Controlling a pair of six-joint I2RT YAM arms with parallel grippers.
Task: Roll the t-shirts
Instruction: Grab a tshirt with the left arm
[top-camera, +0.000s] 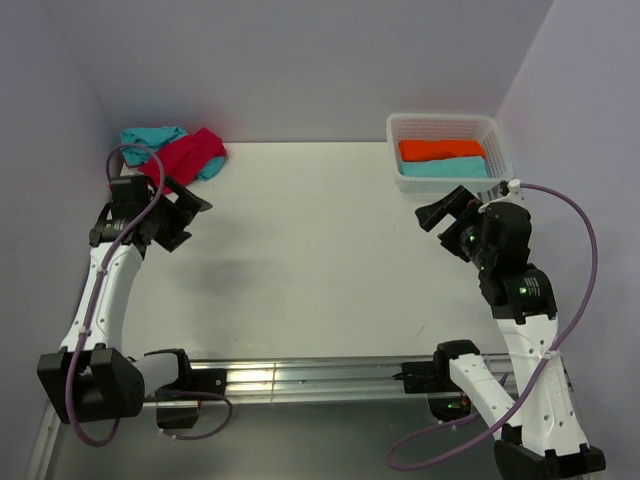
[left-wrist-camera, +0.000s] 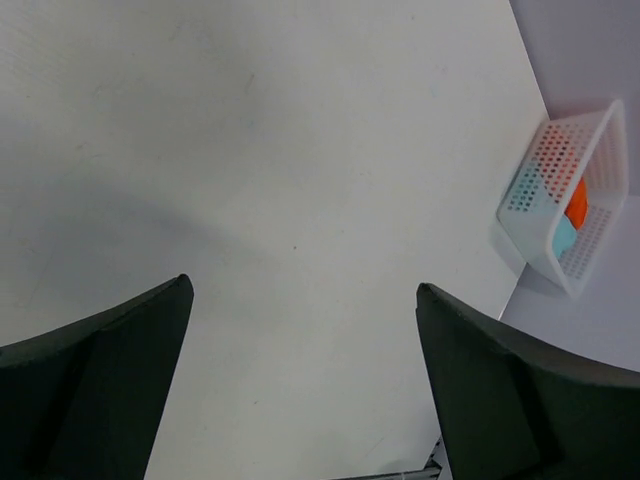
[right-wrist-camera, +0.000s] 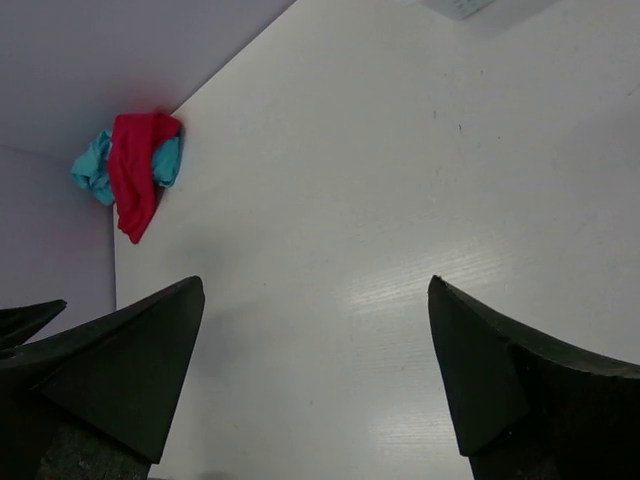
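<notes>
A crimson red t-shirt (top-camera: 188, 156) lies crumpled over a turquoise t-shirt (top-camera: 152, 137) in the far left corner of the table; the right wrist view shows the red one (right-wrist-camera: 135, 170) and the turquoise one (right-wrist-camera: 92, 170) too. My left gripper (top-camera: 190, 215) hovers just in front of that pile, open, nothing between its fingers (left-wrist-camera: 120, 380). My right gripper (top-camera: 445, 212) is open above the table near the basket, holding nothing. Both wrist views show bare table between the jaws.
A white lattice basket (top-camera: 393, 128) stands at the far right with an orange roll (top-camera: 440, 148) and a turquoise roll (top-camera: 445, 169) inside; it also shows in the left wrist view (left-wrist-camera: 600, 245). Walls close off the back and both sides. A metal rail (top-camera: 300, 380) runs along the near edge.
</notes>
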